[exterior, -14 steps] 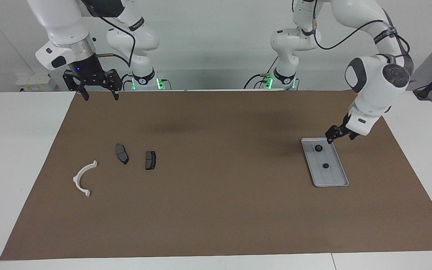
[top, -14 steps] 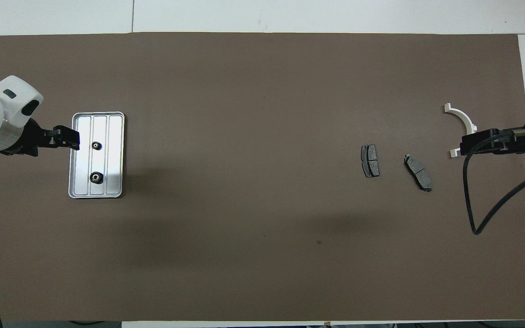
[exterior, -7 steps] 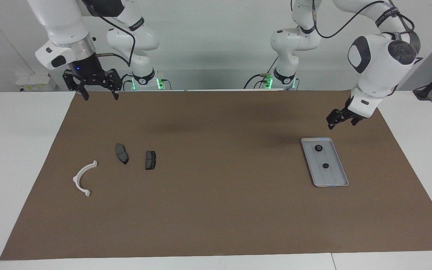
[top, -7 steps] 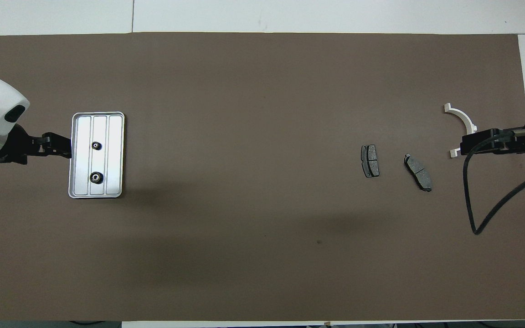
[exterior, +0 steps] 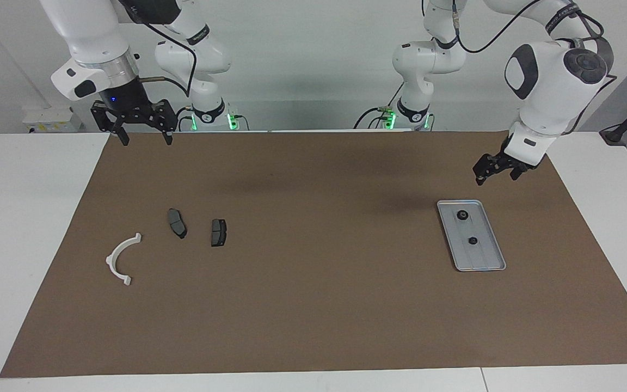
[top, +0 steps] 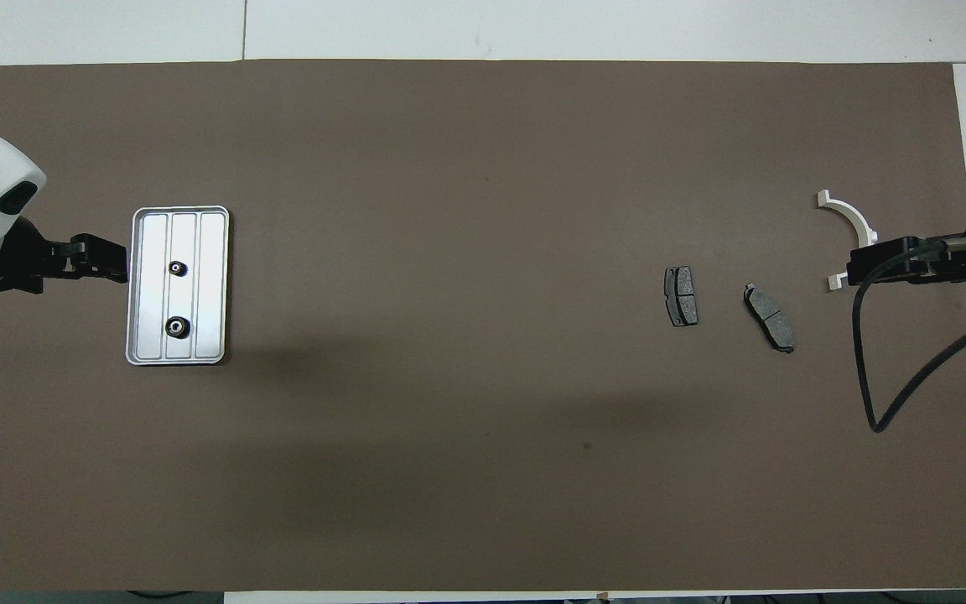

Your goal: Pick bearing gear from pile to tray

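Note:
The silver-grey tray (exterior: 485, 253) (top: 210, 252) lies toward the left arm's end of the table. Two small black bearing gears (exterior: 462, 215) (exterior: 472, 240) (top: 178, 268) (top: 177, 326) rest in it. My left gripper (exterior: 496, 170) (top: 110, 260) hangs open and empty in the air over the mat, just off the tray's rim. The pile lies toward the right arm's end: a white curved bracket (exterior: 122, 258) (top: 850, 220) and two dark brake pads (exterior: 177, 223) (exterior: 218, 232) (top: 681, 295) (top: 769, 317). My right gripper (exterior: 146, 140) (top: 860, 268) waits open, raised over the mat's edge.
A brown mat (exterior: 319, 305) (top: 449, 168) covers most of the white table (exterior: 14, 218). A black cable (top: 877, 403) loops down from the right arm. Both arm bases (exterior: 210, 117) (exterior: 414, 114) stand at the robots' edge of the table.
My left gripper has lifted off the tray's robot-side end and drawn back from it. Both gears stay in the tray. The right arm has not moved.

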You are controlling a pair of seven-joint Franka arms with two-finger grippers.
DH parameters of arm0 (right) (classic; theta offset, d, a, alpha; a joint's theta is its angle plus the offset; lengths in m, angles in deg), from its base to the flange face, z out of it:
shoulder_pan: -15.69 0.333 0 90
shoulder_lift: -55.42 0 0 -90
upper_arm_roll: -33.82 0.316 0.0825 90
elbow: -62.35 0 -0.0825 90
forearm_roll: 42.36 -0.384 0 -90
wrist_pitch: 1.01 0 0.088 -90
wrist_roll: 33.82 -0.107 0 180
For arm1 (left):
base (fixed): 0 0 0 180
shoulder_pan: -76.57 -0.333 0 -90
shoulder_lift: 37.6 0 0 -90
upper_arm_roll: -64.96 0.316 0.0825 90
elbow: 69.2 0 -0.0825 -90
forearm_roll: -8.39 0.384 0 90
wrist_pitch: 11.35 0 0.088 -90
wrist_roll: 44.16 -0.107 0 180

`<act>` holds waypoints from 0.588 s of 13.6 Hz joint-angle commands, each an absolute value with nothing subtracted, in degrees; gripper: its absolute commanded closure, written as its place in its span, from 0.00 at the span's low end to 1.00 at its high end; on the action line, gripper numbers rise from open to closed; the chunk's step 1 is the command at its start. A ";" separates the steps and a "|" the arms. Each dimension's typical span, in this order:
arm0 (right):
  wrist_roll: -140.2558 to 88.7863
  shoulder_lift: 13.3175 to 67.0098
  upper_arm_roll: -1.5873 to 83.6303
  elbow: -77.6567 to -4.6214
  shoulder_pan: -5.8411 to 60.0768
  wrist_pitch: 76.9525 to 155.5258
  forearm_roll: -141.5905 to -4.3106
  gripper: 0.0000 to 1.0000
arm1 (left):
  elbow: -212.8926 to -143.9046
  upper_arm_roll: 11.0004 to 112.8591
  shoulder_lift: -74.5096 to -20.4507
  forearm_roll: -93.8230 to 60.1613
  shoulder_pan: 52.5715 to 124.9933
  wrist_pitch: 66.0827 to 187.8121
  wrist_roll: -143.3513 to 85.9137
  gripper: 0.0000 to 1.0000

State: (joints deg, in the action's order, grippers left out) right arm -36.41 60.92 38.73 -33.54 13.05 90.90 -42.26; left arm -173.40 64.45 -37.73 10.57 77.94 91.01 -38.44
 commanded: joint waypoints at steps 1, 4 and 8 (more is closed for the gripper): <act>-35.05 61.22 39.18 -33.19 12.18 90.14 -43.33 0.00 | -173.09 65.31 -35.40 9.63 78.24 88.76 -38.80 0.00; -35.05 61.22 39.18 -33.28 12.09 90.14 -43.33 0.00 | -172.82 65.40 -33.30 8.04 78.06 87.27 -38.80 0.00; -35.05 61.22 39.18 -33.28 12.09 90.14 -43.33 0.00 | -169.42 65.13 -33.90 8.22 78.23 84.65 -39.15 0.00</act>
State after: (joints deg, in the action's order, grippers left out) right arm -36.41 60.92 38.73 -33.54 13.04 90.90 -42.26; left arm -172.37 64.91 -33.38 8.81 77.83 87.76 -38.54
